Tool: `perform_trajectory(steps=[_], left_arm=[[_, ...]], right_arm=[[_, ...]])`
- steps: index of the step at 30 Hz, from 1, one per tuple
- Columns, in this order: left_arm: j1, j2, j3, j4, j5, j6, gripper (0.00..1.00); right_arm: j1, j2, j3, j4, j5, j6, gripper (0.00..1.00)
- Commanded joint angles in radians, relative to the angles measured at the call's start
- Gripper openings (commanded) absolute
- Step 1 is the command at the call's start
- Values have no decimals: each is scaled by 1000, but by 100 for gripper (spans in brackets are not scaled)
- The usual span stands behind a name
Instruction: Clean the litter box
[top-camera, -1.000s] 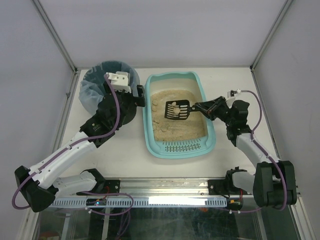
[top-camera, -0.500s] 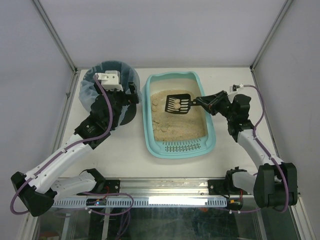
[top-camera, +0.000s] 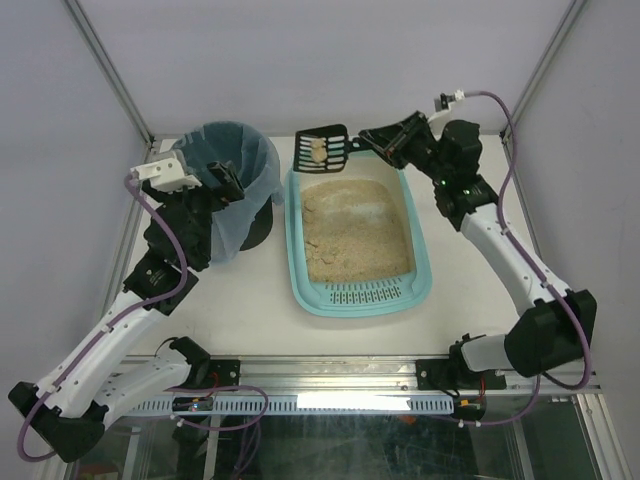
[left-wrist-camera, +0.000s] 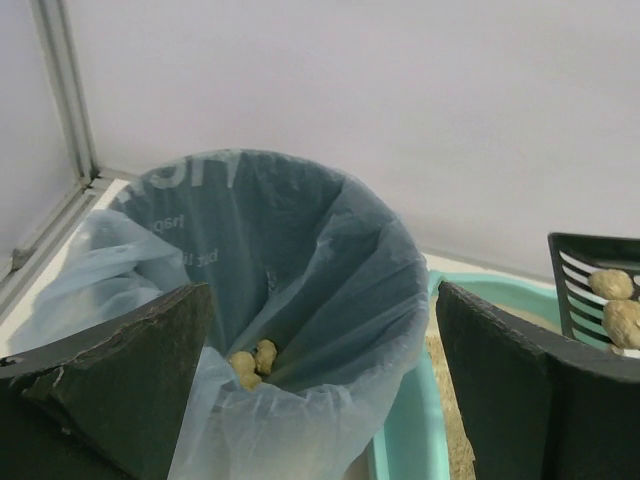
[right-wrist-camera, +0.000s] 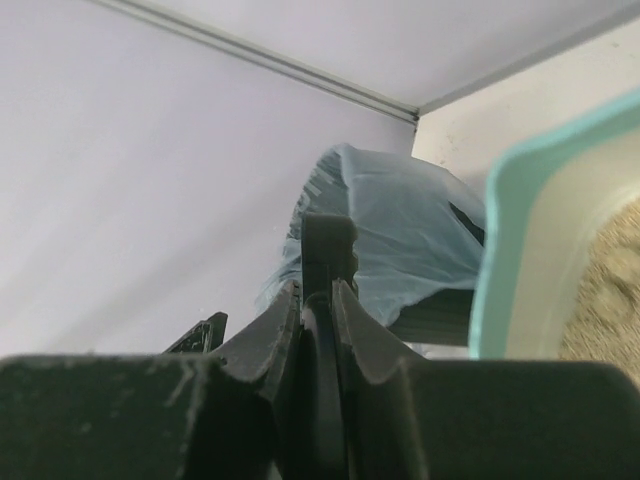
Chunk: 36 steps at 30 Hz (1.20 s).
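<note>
The teal litter box (top-camera: 420, 285) lies mid-table, holding beige litter (top-camera: 355, 235), its grate (top-camera: 365, 293) at the near end. My right gripper (top-camera: 375, 140) is shut on the handle of a black slotted scoop (top-camera: 322, 148), held in the air over the box's far left corner with pale clumps on it. The handle (right-wrist-camera: 328, 240) sits clamped between the jaws in the right wrist view. My left gripper (top-camera: 215, 185) is open at the bin's near rim. The bag's rim bulges between its fingers (left-wrist-camera: 130, 370). The scoop (left-wrist-camera: 590, 270) shows at the right.
A round dark bin (top-camera: 255, 225) with a bluish bag liner (left-wrist-camera: 300, 230) stands left of the box, a few clumps (left-wrist-camera: 252, 362) at its bottom. Frame posts and white walls close in the table at the back and sides.
The right arm lifted the loaded scoop out of the litter and carried it back and left toward the bin. The left arm drew back leftward to the bin's near side, jaws still open.
</note>
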Motion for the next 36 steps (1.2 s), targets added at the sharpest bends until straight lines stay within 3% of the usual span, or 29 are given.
perform_trajectory(steps=[1,9,17,24,36], left_arm=[[22,-61,-25,92,-83,-31,99],[57,-127,-86,162,-126,-34,99],[65,-113,-84,163,-123,-23,99],[69,-111,-84,164,-106,-23,99],[72,-98,-78,159,-65,-17,99]], right_arm=[[100,123,241,-59,86,-102,0],[234,402,634,-163,157,-289,0],[329,618,923,-176,108,-642,0],[389,651,957,-127,69,-947,0],[407,572,894,-56,57,-1036,0]])
